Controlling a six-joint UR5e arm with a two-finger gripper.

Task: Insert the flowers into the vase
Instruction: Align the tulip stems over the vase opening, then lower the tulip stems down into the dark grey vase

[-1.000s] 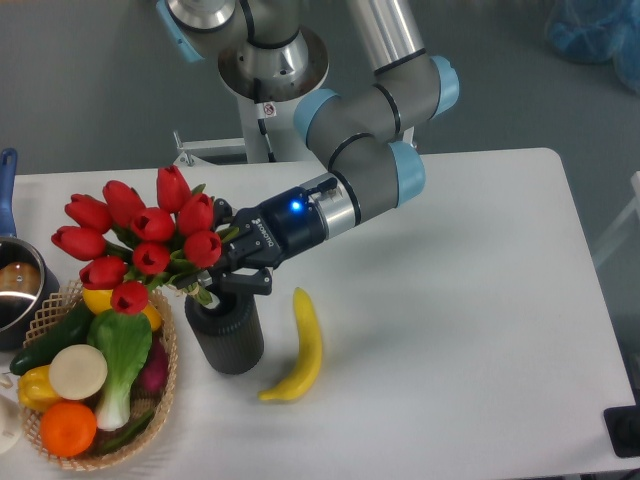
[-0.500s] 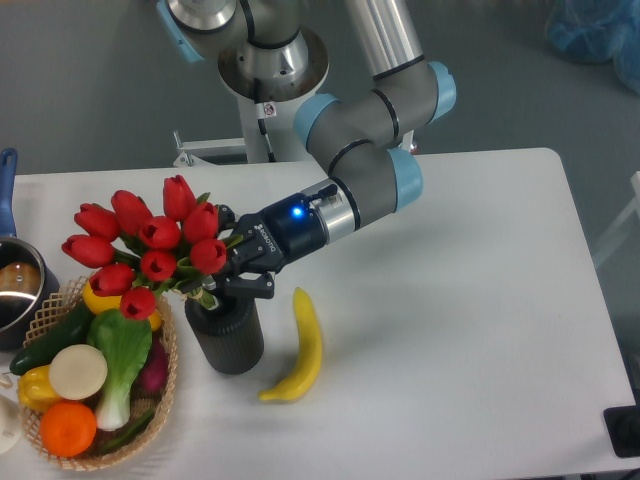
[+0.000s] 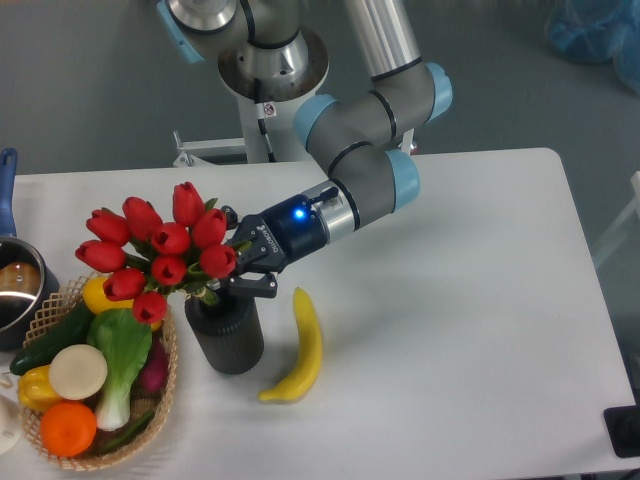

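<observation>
The flowers (image 3: 160, 250) are a bunch of red tulip buds with green stems, hanging over the left side of the vase (image 3: 226, 335). The vase is a dark ribbed cylinder standing upright on the white table. The stem ends reach down to the vase's mouth; whether they are inside is hidden by leaves and the gripper. My gripper (image 3: 228, 272) comes in from the right, just above the vase's mouth, and is shut on the stems.
A woven basket (image 3: 150, 400) with vegetables and fruit stands just left of the vase, partly under the buds. A yellow banana (image 3: 300, 348) lies right of the vase. A pot (image 3: 20, 285) sits at the left edge.
The flower bunch and gripper have shifted slightly right and down, closer over the vase's mouth.
</observation>
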